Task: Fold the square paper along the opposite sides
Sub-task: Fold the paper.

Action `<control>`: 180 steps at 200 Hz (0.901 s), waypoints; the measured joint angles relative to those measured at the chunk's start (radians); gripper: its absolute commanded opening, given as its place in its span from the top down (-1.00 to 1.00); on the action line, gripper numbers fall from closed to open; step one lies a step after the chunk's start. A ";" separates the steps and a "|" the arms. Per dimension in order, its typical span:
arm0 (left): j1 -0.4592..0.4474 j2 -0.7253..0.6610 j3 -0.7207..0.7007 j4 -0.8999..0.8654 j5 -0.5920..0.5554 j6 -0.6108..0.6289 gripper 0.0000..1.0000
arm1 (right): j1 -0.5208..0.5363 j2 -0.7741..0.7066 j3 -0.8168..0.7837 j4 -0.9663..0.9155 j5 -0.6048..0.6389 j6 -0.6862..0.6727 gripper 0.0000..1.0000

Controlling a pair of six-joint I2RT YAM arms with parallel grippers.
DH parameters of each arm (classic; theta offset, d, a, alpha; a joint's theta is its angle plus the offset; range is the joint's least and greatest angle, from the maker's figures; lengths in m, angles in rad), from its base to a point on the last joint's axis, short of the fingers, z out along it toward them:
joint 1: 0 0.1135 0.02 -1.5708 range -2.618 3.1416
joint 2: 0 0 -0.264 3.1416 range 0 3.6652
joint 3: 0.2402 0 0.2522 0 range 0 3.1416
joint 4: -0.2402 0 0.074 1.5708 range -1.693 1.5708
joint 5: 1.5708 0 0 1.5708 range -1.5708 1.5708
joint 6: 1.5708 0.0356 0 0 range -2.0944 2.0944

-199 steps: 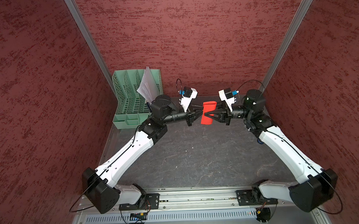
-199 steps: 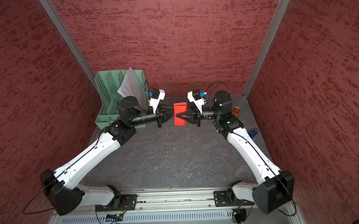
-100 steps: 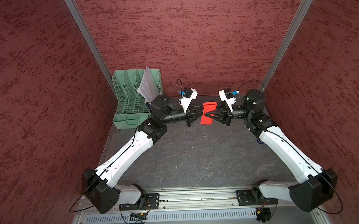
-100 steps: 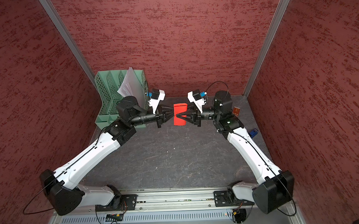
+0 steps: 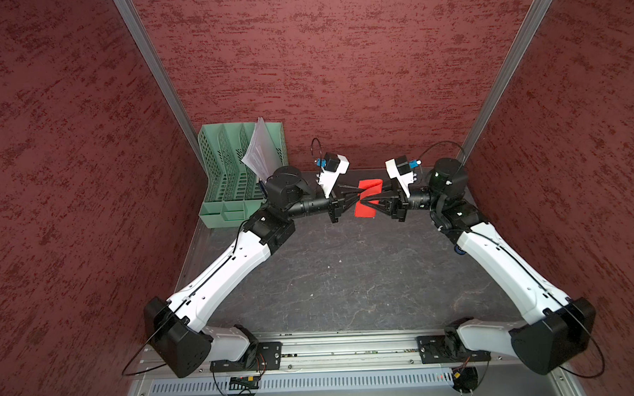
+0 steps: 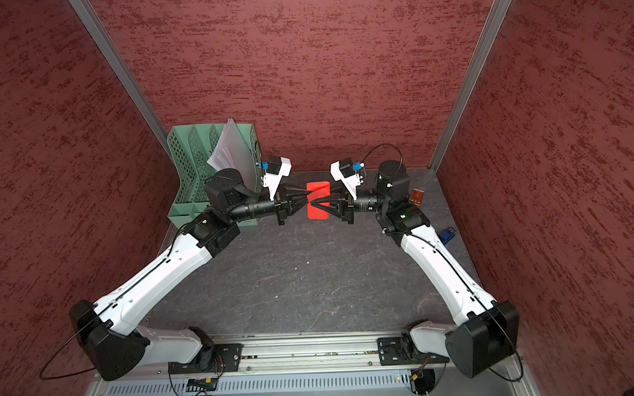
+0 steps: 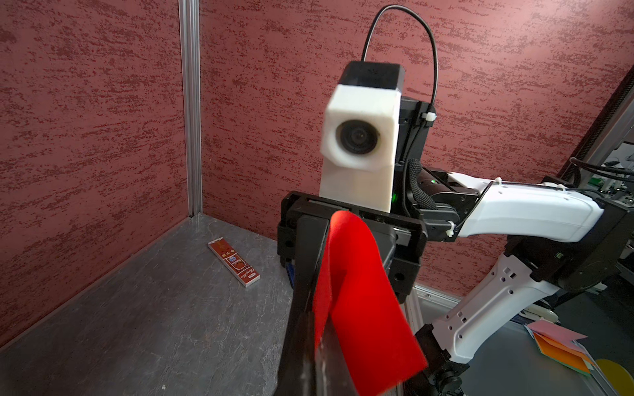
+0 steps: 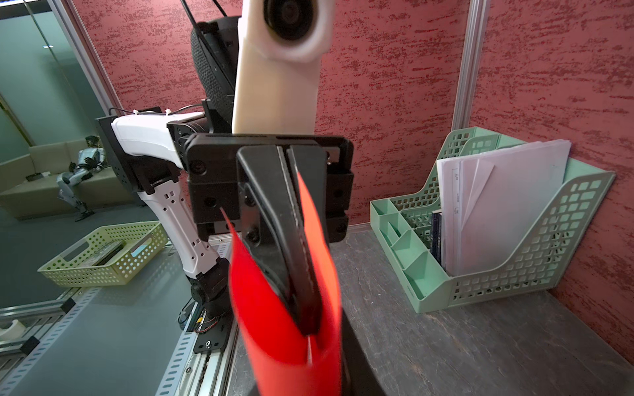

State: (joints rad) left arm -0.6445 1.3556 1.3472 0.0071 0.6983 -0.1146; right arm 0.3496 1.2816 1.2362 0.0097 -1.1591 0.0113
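Here, in both top views, my two arms meet at the upper centre of the frame, raised above the dark grey, stone-patterned worktop [image 5: 348,271]. Between them hangs the square paper, a thin bright red sheet [image 5: 364,211]. It is clear of the worktop and bent into a loose U, not yet a flat fold.

My left gripper [image 8: 303,308] is shut tight, with one side of the sheet pinched in its seam. The right wrist view shows red flaps on either side of its black fingers [image 8: 274,223]. My right gripper [image 6: 321,203] reaches in from the opposite side, jaws a little apart around the bend. I cannot tell whether they grip the sheet.

A mint-green plastic file holder [image 5: 234,180] with white sheets [image 5: 260,150] stands at the upper left, well apart.

The step in hand looks like bringing the two opposite sides together. To do it well, I should level the free side with the pinched one before pressing. Then I should squeeze slowly along the bend, so the crease runs straight and the thin paper neither twists nor tears.
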 measured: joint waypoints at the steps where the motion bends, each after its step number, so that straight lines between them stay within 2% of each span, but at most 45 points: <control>1: 0.000 0.000 0.000 0.000 0.000 0.000 1.00 | 0.000 0.000 0.000 0.000 0.000 0.000 0.63; 82: 0.000 0.000 0.001 -0.002 -0.004 0.001 1.00 | 0.002 0.002 0.000 0.000 0.001 0.000 0.69; 139: 0.000 0.000 0.001 -0.003 -0.013 0.008 1.00 | 0.003 0.002 0.000 0.001 0.000 0.008 0.61; 162: 0.000 0.000 0.001 -0.006 -0.018 0.015 1.00 | 0.003 0.002 0.000 0.001 0.000 0.008 0.64; 180: 0.000 0.000 0.001 -0.007 -0.019 0.020 0.71 | 0.003 0.002 0.000 0.001 0.001 0.010 0.72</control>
State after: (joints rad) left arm -0.6441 1.3560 1.3483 0.0002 0.6792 -0.0948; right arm 0.3527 1.2831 1.2362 0.0109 -1.1580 0.0216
